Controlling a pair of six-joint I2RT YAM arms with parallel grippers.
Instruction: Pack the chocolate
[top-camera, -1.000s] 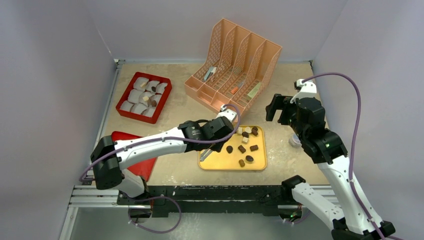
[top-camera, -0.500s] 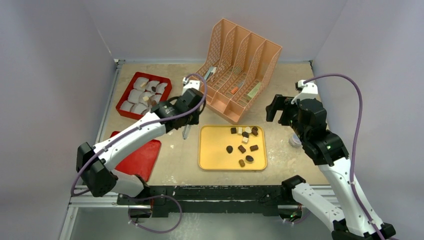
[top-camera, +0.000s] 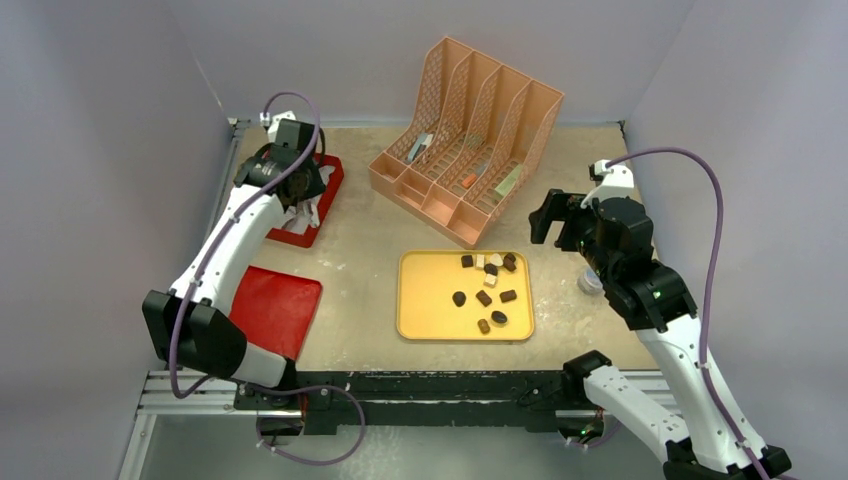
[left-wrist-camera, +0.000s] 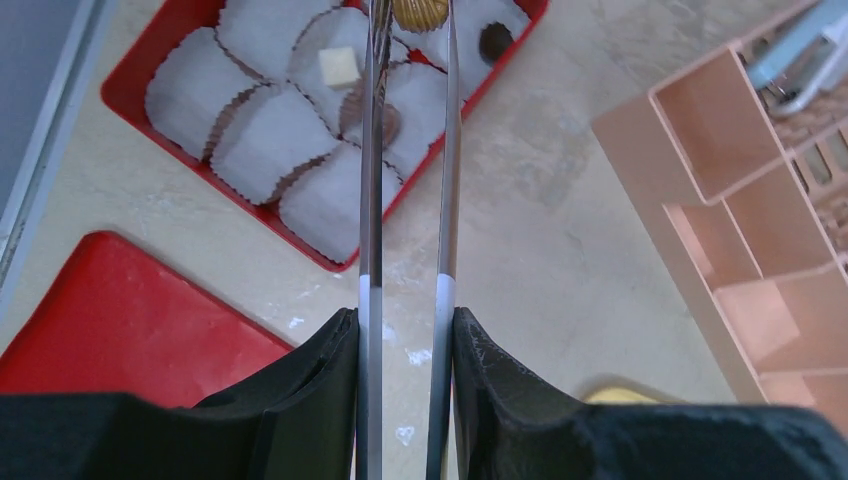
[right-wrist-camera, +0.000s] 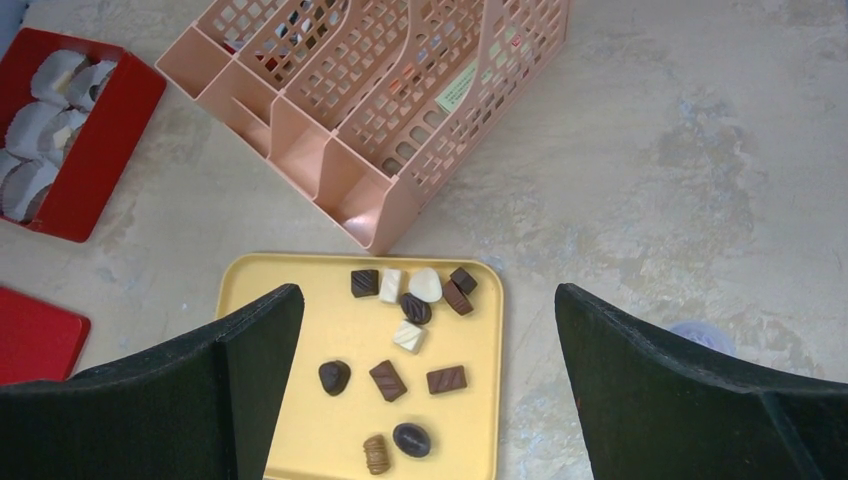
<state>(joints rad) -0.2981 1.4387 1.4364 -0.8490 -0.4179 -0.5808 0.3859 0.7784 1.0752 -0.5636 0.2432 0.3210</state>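
**Chocolate Packing: One Piece Held Over the Red Box**

Mottled beige tabletop, enclosed by pale lilac walls, was inspected. The left gripper (left-wrist-camera: 410, 30) stood over the red box (left-wrist-camera: 120, 95), its thin fingers pinching a caramel-brown shell-shaped piece (left-wrist-camera: 420, 10) at the very tips. The right gripper (top-camera: 562, 222) hung over the table's right side, spread wide and holding nothing.

Four pieces sat in the white cup liners (left-wrist-camera: 270, 140): two cream ones (left-wrist-camera: 338, 68), a dark round one (left-wrist-camera: 495, 42), and a brown one partly hidden behind a finger. The loose chocolate (right-wrist-camera: 388, 380), about a dozen pieces, lay on the yellow tray (right-wrist-camera: 330, 320). These were dark brown, mid-brown and cream, shaped as ovals, squares and short bars. Several were bunched together at the tray's far edge, near the pink file rack (right-wrist-camera: 400, 120).

Assessment: the pieces were judged light, rigid and smooth-skinned, so likely to slip or scuff under hard pressure. They were best taken across opposite flat sides, ovals across the narrow width, with a gentle closure.
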